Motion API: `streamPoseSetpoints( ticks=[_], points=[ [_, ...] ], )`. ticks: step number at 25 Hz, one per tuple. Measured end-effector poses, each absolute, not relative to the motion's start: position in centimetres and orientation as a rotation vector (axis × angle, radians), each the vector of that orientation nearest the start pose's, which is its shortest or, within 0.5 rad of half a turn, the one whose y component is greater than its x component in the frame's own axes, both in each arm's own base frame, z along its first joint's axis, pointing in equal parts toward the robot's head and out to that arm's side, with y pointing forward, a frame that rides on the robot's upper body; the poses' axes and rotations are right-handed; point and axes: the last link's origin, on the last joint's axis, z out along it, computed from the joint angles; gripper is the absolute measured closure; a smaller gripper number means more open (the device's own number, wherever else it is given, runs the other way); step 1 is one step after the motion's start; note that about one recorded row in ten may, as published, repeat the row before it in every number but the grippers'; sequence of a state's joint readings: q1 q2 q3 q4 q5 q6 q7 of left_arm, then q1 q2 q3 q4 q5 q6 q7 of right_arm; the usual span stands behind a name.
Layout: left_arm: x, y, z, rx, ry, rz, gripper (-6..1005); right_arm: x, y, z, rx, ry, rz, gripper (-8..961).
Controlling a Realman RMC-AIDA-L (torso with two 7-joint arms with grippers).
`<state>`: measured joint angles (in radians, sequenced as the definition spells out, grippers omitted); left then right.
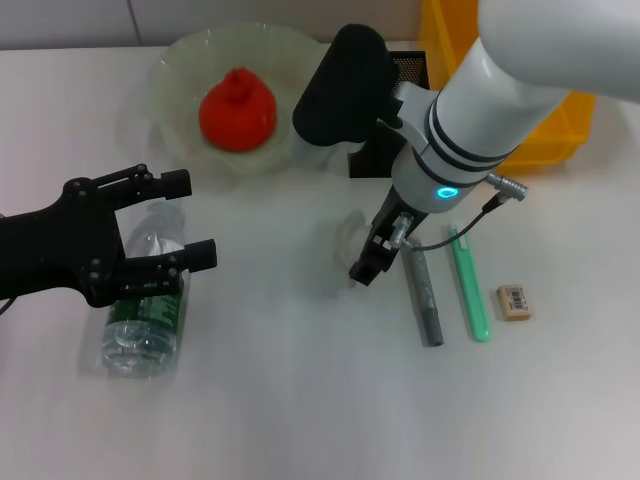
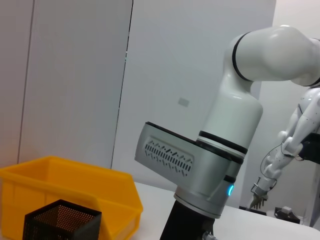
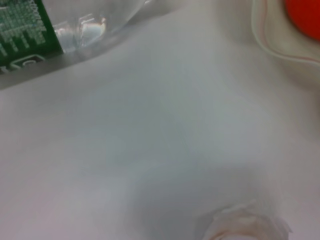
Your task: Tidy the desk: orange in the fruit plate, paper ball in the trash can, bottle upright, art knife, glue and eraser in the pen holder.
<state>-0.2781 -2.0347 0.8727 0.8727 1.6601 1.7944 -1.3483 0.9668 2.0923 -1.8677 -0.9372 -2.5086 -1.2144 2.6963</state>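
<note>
The orange (image 1: 236, 110) lies in the pale green fruit plate (image 1: 180, 70) at the back. A clear bottle (image 1: 143, 320) with a green label lies on its side at the left; my left gripper (image 1: 188, 218) hovers open over its upper end. My right gripper (image 1: 372, 258) hangs at mid-table, right beside a small white paper ball (image 1: 351, 235). To its right lie a grey glue stick (image 1: 425, 295), a green art knife (image 1: 468, 285) and the beige eraser (image 1: 514, 301). The right wrist view shows the paper ball (image 3: 245, 225), the bottle (image 3: 30, 30) and the orange (image 3: 305, 15).
The yellow trash can (image 1: 545, 135) stands at the back right. The black mesh pen holder (image 1: 408, 70) is beside it, mostly hidden by my right arm. Both also show in the left wrist view, the trash can (image 2: 70, 190) behind the pen holder (image 2: 60, 220).
</note>
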Motion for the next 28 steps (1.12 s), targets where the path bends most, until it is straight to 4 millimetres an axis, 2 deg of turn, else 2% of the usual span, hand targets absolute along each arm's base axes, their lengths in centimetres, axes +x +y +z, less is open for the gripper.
streamPoseSetpoints(
  ticks=[5,7,11,13,18,23,26,28],
  points=[
    [-26.5,27.2,4.8,-2.715,-0.407,-0.949,146,11.5,37.0,-11.0,-2.704,0.473,-0.738,304],
    [-26.5,27.2,4.9,-2.715,-0.406,-0.948,146,11.5,36.9,-10.9,-2.707,0.476,-0.740,339],
    [-26.6,27.2,5.0,-2.716,-0.405,-0.943,146,10.7,36.4,-9.2,-2.719,0.488,-0.741,410],
    [-26.7,27.1,5.1,-2.717,-0.404,-0.941,147,10.2,36.3,-7.3,-2.703,0.512,-0.725,446],
    [-26.7,27.1,5.2,-2.718,-0.405,-0.940,147,9.7,36.2,-1.0,-2.569,0.572,-0.677,445],
    [-26.7,27.1,5.2,-2.719,-0.402,-0.941,147,10.9,36.7,5.2,-2.393,0.649,-0.573,446],
    [-26.6,27.1,5.2,-2.720,-0.401,-0.942,148,12.3,37.4,7.8,-2.325,0.677,-0.445,439],
    [-26.6,27.2,5.1,-2.720,-0.400,-0.942,148,13.3,38.0,8.7,-2.294,0.675,-0.372,432]
  ],
)
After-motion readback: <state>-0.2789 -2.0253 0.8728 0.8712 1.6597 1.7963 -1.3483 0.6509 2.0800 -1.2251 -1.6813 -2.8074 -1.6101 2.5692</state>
